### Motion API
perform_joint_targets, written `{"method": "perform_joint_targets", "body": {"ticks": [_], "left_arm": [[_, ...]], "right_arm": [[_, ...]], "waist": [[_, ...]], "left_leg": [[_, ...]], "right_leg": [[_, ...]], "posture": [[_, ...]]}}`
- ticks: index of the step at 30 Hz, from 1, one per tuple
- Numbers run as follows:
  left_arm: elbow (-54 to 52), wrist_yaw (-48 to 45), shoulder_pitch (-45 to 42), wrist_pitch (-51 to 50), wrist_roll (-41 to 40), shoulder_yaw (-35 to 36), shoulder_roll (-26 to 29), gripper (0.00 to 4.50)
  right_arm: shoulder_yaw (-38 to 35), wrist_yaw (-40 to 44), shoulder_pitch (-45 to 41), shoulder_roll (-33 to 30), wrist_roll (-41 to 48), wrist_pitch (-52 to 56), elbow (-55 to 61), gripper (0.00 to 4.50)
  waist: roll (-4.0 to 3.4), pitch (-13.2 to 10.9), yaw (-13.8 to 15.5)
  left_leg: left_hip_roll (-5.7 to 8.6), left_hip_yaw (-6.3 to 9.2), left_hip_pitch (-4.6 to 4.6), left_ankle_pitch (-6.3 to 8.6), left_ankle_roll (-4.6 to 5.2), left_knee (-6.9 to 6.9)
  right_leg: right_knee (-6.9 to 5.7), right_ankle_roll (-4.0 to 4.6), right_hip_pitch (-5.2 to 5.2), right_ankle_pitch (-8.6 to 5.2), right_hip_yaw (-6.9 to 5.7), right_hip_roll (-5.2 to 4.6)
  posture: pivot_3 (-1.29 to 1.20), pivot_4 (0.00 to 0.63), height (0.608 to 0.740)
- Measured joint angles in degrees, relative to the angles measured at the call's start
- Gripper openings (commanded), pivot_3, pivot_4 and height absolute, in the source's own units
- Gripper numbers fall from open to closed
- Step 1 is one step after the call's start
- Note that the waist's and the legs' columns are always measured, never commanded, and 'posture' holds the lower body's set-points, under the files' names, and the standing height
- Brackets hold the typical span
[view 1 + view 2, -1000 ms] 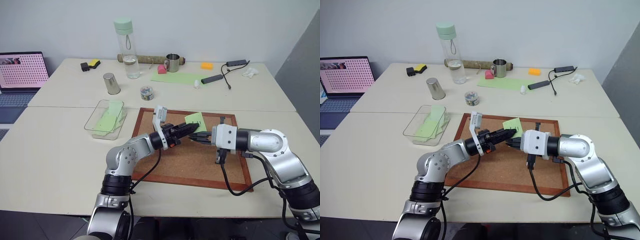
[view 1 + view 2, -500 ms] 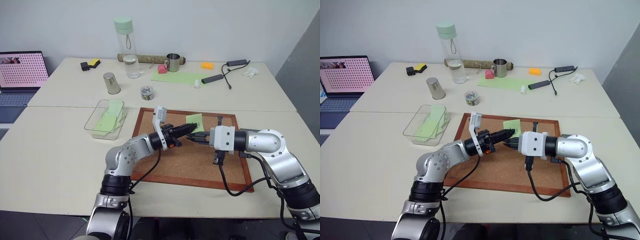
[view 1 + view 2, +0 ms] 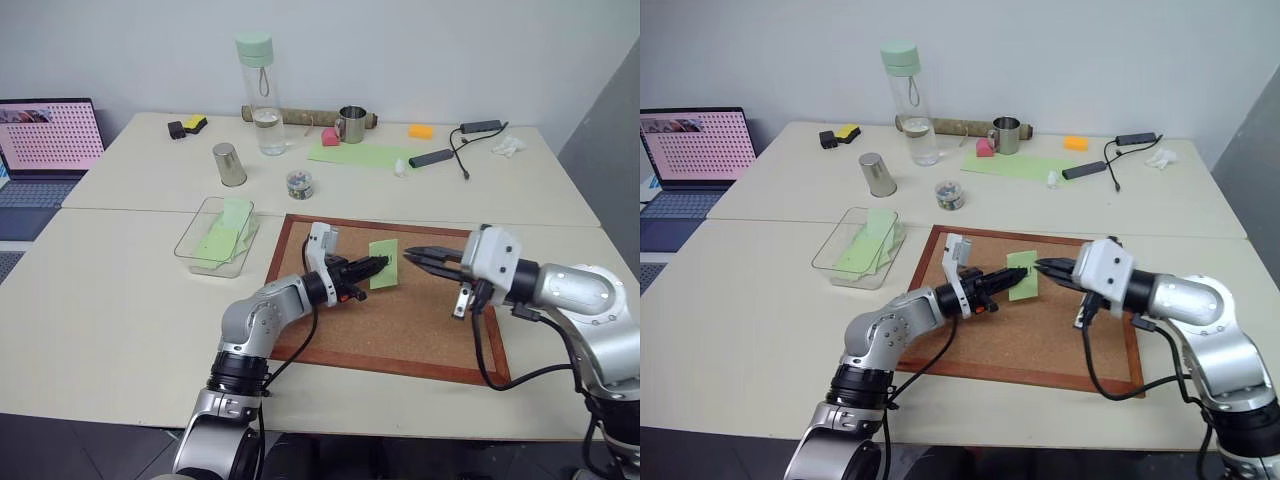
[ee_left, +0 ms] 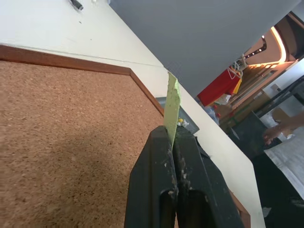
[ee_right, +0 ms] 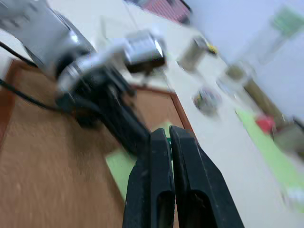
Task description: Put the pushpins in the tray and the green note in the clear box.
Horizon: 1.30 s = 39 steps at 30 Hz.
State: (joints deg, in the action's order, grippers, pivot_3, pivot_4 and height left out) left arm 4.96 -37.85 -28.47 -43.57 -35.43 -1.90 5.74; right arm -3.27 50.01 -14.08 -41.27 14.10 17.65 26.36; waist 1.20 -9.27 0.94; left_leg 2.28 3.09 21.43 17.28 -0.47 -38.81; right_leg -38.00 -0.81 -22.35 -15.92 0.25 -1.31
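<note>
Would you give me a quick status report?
Left gripper shut on green note, above cork board. Right gripper shut, apart. Clear box already holds notes.

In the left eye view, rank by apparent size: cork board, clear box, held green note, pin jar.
1. cork board
2. clear box
3. green note, held by the left gripper
4. pin jar, though it stands farther from the camera.

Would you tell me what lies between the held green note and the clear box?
In the left eye view, the left gripper, its arm and the cork board's frame lie between the green note and the clear box.
</note>
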Motion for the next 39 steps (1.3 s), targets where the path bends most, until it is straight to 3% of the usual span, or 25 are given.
{"method": "perform_joint_targets", "body": {"ticks": [4,9,19,27,30,33,39], "left_arm": [[-7.5,-0.6,2.1,-1.0,-0.6,-0.2,3.0,0.02],[-11.9,-1.3,3.7,-2.3,-1.3,-0.4,5.5,0.02],[-14.8,-1.4,4.2,-2.3,-1.5,-1.2,6.3,0.00],[-17.2,0.8,5.0,-2.1,-1.5,-0.4,6.7,0.00],[-19.3,2.6,5.7,-2.1,-2.3,2.7,8.3,0.00],[-22.4,2.8,8.1,-2.2,-2.4,5.6,13.5,0.00],[-24.6,3.3,11.3,-0.7,-1.9,12.9,22.7,0.00]], "right_arm": [[-7.5,-7.9,6.5,-1.1,-3.9,5.3,-6.5,0.00],[-9.6,-14.6,9.0,1.4,-5.2,10.7,-14.4,0.00],[-9.6,-18.0,6.5,2.4,-6.2,10.3,-24.3,2.05],[-10.7,-14.2,5.9,1.3,-2.7,9.6,-22.1,3.78],[-10.7,-8.7,5.5,-1.3,0.4,7.0,-16.8,3.78],[-10.3,-3.4,2.6,-3.0,4.1,5.0,-11.6,3.78],[-6.8,2.7,-6.8,-3.4,15.5,10.1,-3.2,3.78]], "waist": [[-0.02,0.0,0.4],[-0.07,0.0,0.2],[-0.09,0.0,0.2],[-0.13,0.0,0.1],[-0.17,0.0,-0.2],[-0.16,0.0,-0.9],[-0.14,-0.1,-0.9]], "left_leg": [[0.00,-0.01,0.01,0.00,0.00,0.01],[0.00,-0.05,-0.02,0.01,0.03,0.02],[0.01,-0.07,-0.01,0.02,0.04,0.01],[0.01,-0.07,0.00,0.04,0.08,0.01],[-0.02,-0.05,-0.01,0.06,0.11,0.02],[-0.03,-0.03,-0.05,0.06,0.11,0.04],[-0.03,0.05,0.00,0.12,0.22,0.01]], "right_leg": [[0.01,0.01,0.00,0.00,0.02,0.00],[-0.05,0.01,-0.01,0.00,0.03,0.01],[-0.04,0.01,0.00,0.00,0.03,0.02],[-0.04,0.00,0.00,0.00,0.02,0.02],[-0.04,0.00,0.00,0.00,0.02,0.05],[-0.04,0.00,0.03,0.00,0.00,0.06],[0.03,0.02,0.02,0.01,-0.06,0.03]], "posture": [[0.00,0.150,0.740],[0.00,0.150,0.740],[0.00,0.150,0.740],[0.00,0.150,0.740],[0.00,0.150,0.740],[0.00,0.150,0.740],[0.00,0.150,0.740]]}}
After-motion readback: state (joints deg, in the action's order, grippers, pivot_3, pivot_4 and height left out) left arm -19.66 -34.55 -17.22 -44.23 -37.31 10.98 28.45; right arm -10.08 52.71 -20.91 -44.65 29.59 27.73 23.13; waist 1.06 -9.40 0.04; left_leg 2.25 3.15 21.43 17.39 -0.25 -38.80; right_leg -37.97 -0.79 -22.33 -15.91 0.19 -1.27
